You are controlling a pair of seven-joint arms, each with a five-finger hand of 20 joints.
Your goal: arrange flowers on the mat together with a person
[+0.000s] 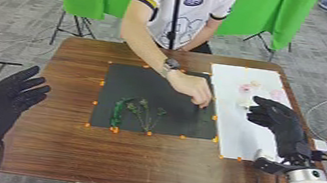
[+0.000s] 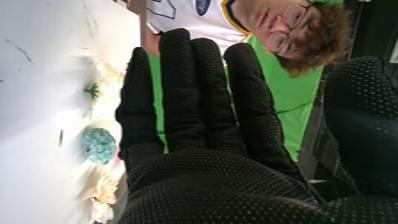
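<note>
Legible text, labels, numbers or signs: none. The person's white shirt (image 1: 207, 15), located beyond the right hand's fingers (image 1: 266, 111), bears printed marks (image 1: 191, 1) on sleeve and chest; these marks are unreadable.

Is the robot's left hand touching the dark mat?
Apart. The head view shows brown table between the left hand and the left edge of the dark mat.

There were two robot hands (image 1: 8, 103), one person's hand (image 1: 190, 86), one table (image 1: 45, 153), one dark mat (image 1: 133, 88) and one white mat (image 1: 242, 134). One blue flower (image 2: 100, 145) lay there; a few sprigs (image 1: 146, 120) lay on the dark mat.
</note>
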